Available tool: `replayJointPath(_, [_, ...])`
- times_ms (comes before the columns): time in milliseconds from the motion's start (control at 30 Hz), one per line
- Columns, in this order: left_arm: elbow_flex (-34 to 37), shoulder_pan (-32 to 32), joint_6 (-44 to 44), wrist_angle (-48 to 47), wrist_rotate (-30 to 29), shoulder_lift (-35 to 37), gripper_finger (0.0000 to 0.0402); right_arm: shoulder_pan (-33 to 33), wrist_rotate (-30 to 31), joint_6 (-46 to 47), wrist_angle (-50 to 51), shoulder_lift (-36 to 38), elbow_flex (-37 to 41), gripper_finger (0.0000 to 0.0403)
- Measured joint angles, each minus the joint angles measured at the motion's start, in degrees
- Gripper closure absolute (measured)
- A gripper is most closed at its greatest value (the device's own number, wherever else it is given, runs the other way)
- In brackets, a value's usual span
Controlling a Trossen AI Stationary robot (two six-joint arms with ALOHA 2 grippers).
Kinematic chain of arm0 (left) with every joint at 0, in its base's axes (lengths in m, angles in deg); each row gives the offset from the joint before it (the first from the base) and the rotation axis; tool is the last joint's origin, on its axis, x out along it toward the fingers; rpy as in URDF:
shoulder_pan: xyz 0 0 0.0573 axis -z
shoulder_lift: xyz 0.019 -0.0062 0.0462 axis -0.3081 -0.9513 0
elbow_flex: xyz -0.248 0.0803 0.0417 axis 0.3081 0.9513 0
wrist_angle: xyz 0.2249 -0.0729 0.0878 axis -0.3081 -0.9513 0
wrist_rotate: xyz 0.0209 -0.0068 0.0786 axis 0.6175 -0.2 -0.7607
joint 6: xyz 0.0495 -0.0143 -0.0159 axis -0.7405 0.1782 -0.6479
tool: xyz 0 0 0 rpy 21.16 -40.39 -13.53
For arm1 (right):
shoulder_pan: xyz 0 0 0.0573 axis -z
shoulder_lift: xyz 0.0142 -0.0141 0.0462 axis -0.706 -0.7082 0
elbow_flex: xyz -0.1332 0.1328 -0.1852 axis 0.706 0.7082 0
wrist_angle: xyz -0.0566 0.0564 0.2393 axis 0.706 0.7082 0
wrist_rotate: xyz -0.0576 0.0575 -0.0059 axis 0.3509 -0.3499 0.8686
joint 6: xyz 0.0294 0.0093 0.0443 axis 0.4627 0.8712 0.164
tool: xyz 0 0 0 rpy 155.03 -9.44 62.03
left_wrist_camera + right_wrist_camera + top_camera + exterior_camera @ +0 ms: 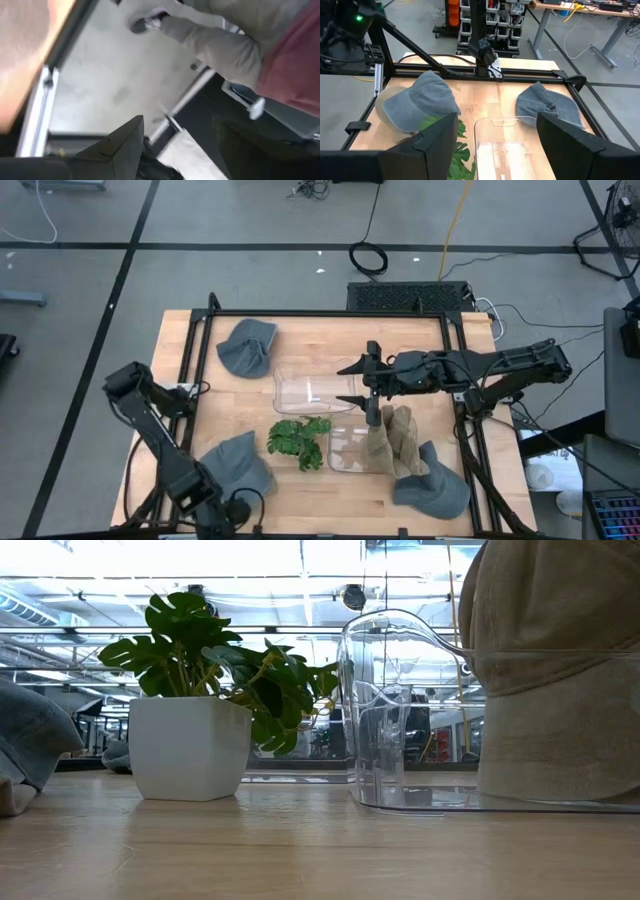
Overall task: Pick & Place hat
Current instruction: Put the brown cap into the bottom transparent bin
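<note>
Tan cap (392,442) sits in the near clear bin (345,452) on the counter (320,340). Right claw (357,385) above the far bin, fingers apart, empty. Left claw (175,145) off the counter's near edge, apart. Cap looks soft, light, floppy; pinch the stiff brim.

A light wooden bench (310,490) with a black metal frame (330,316) along its edges is carrying a small green leafy plant (298,440) in a white square pot (188,747), sitting near the middle of the bench. Just beside the plant, two clear plastic bins are lying on the bench: one (310,385) toward the centre, the other (345,448) nearer the front edge. Beyond the far edge, a coiled black cable (368,256) and a yellow cable (455,225) are lying on the grey floor (250,220).
</note>
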Motion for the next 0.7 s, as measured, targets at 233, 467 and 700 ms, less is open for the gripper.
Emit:
replayJointPath(233, [-6.1,2.5,-6.8,-8.0,-4.0,-4.5,0.0158,0.0,0.1,0.1,0.0,0.0,0.0,0.0145])
replayJointPath(467, [-28.2,4.4,-17.3,-35.6,-13.1,-14.5,0.0158,0.0,0.2,2.4,0.0,0.0,0.0,0.0144])
replayJointPath(700, [-43.4,7.4,-19.9,-53.8,-21.1,-23.2,0.0158,0.0,0.3,7.9,0.0,0.0,0.0,0.0145])
